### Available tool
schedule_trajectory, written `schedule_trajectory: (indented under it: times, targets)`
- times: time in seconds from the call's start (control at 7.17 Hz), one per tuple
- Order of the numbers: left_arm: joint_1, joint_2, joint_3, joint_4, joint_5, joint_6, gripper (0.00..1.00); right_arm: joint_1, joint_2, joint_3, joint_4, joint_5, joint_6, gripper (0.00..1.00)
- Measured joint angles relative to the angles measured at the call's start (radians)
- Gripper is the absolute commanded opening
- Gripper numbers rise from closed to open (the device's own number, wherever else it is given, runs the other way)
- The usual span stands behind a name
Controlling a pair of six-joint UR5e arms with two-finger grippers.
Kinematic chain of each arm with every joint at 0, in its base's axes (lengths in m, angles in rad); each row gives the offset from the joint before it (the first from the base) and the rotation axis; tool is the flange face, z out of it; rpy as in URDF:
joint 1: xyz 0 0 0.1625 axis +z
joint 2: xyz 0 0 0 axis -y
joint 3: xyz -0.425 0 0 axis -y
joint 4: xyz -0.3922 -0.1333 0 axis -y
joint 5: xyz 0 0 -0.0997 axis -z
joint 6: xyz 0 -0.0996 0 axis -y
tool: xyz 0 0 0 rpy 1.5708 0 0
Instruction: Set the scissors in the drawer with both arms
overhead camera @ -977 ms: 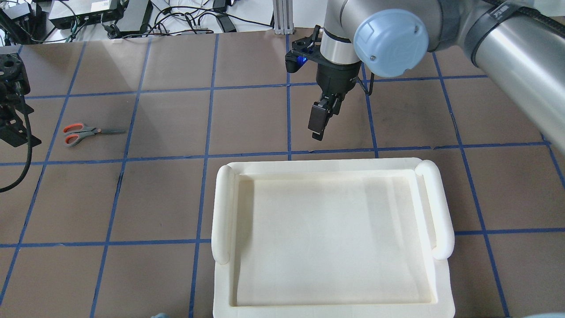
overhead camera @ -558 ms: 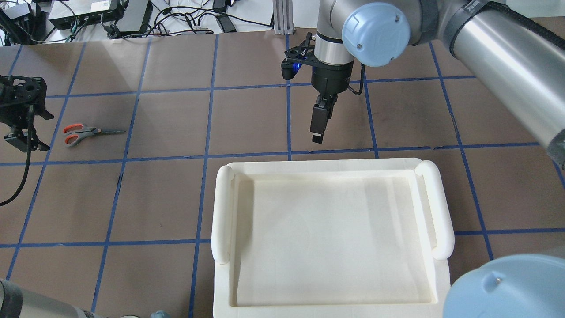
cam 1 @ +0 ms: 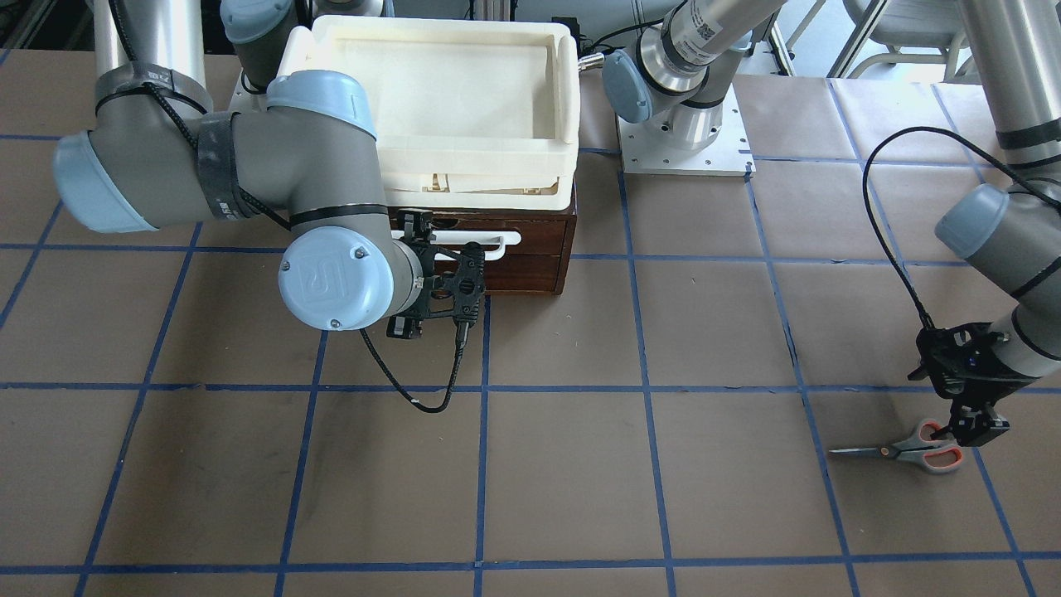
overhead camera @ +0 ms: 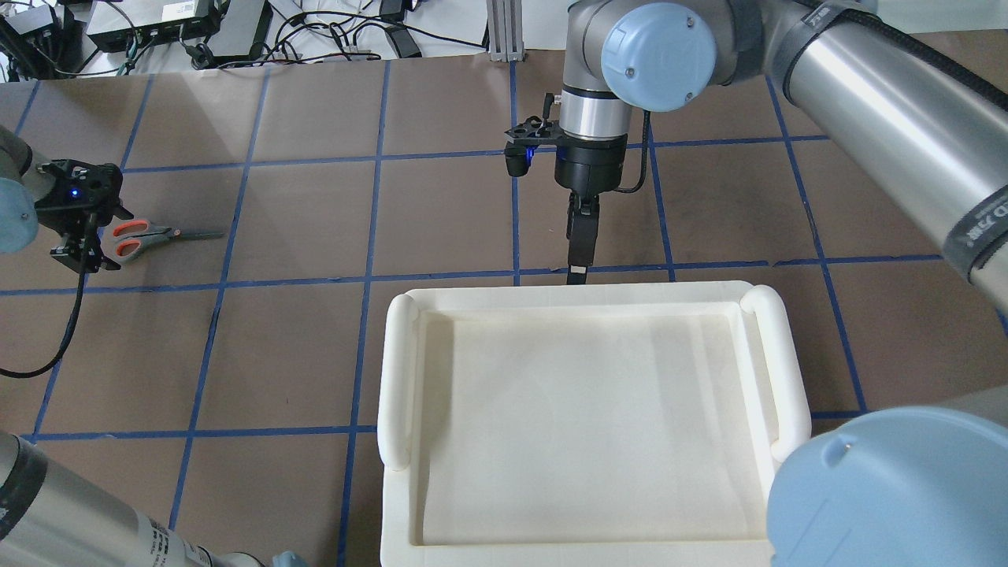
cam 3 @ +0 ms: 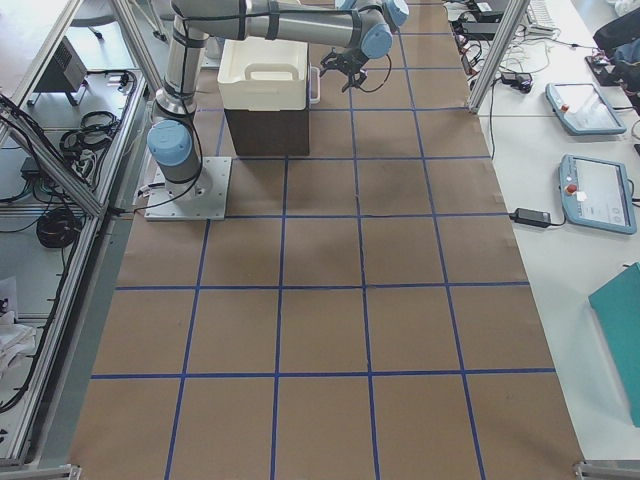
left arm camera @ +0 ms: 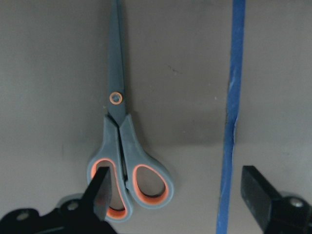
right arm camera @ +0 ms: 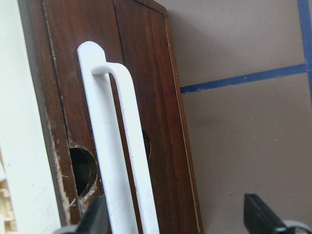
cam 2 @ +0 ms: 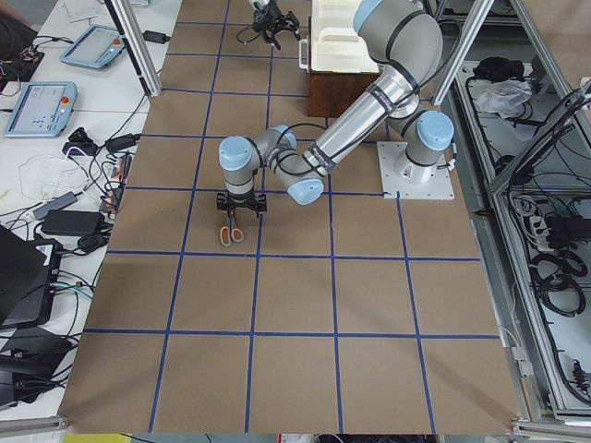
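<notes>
Apparently "UR" on the right arm's blue joint cap (cam 1: pixel 333 279)

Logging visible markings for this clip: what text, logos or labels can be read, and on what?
"UR": embossed on the right arm's light-blue joint cap.
Code sticker on the left arm's silver tube: too small to read.
White lettering on the right arm's black strap: too blurred to read.

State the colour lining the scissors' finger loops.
Orange-red, inside grey handles of the scissors; clearest in the left wrist view.
</notes>
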State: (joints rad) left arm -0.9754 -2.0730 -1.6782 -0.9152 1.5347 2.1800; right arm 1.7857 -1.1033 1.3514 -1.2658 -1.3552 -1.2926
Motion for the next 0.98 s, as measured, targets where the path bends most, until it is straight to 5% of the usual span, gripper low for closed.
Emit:
schedule_trajectory:
  times: [0.42, 0.98]
  targets:
    - [0.0, -0.066, 0.008, 0.066, -0.025, 0.049, 0.94, 0.01, 0.011, 0.006, -0.001, 0.018, -0.008, 1.0]
    - [-0.027, -0.096, 0.018, 0.111, -0.027, 0.012, 0.94, 0.082, 0.024, 0.028, -0.109, -0.086, 0.05, 1.0]
